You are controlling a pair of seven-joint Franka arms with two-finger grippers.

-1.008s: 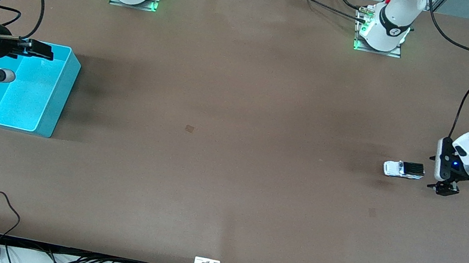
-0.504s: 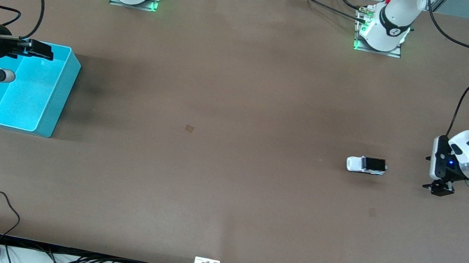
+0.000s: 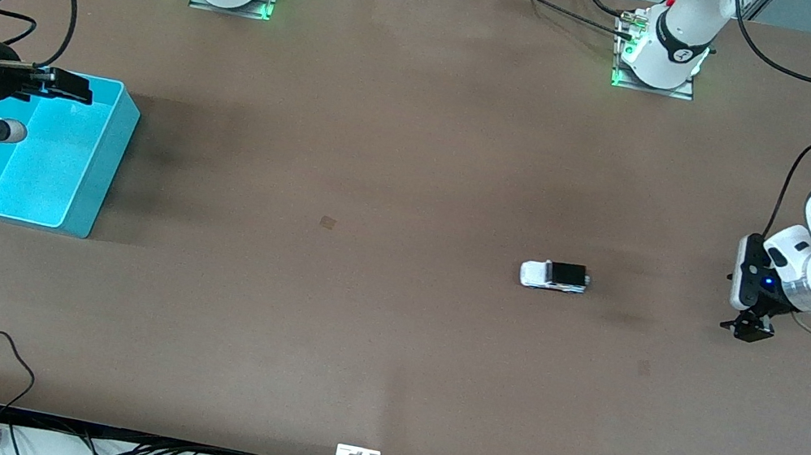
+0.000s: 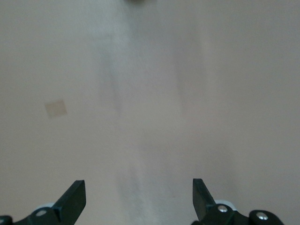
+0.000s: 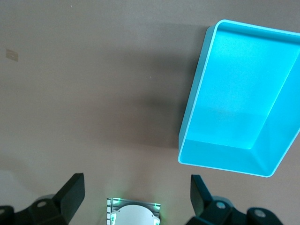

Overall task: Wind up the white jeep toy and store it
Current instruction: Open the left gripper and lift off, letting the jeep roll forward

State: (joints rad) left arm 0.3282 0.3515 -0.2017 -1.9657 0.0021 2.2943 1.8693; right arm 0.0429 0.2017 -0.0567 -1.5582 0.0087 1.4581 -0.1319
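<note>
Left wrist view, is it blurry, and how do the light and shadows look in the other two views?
Left wrist view: soft and washed out, the table pale, with faint streaks. Front view: even light, sharp, a soft shadow beside the white jeep toy and a broader one beside the turquoise bin. Right wrist view: crisp, with a dark shadow on the table next to the bin.

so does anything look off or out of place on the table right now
Nothing looks damaged or spilled. The white jeep toy sits upright on its wheels on open table, free of the open left gripper. The turquoise bin stands at an angle to the open right gripper.
</note>
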